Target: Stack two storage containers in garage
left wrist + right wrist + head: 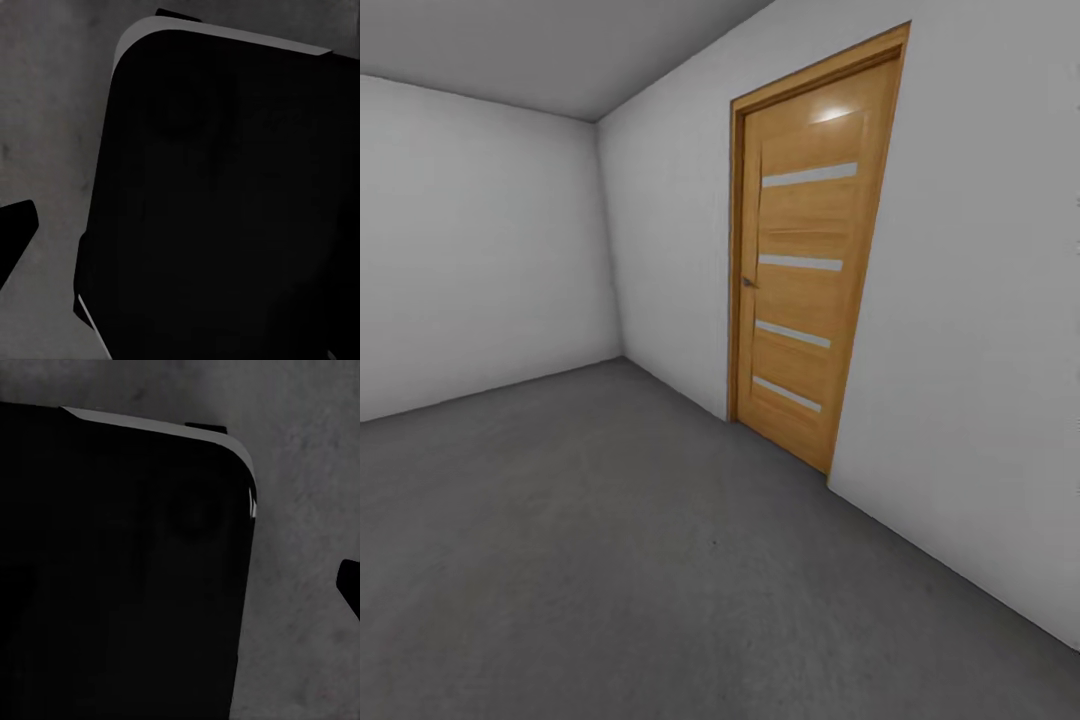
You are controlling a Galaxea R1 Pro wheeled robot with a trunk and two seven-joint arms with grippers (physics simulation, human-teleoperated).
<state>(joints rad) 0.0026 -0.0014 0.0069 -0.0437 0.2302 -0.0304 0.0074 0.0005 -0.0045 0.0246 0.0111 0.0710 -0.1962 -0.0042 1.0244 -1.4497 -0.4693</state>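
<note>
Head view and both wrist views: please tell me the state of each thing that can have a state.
Door: shut, upright in its frame.
Door handle: level, not pressed down.
Floor: grey, dry.
Dark rounded robot body: hangs over the grey floor.

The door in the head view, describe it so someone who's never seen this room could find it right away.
Start at the dark grey floor and follow the white wall on the right side toward the far corner. Set into that wall is a closed wooden door in a matching wood frame. It is the one warm, honey-coloured thing among grey and white surfaces, with four pale horizontal strips across its face and a small handle on its left edge.
</note>
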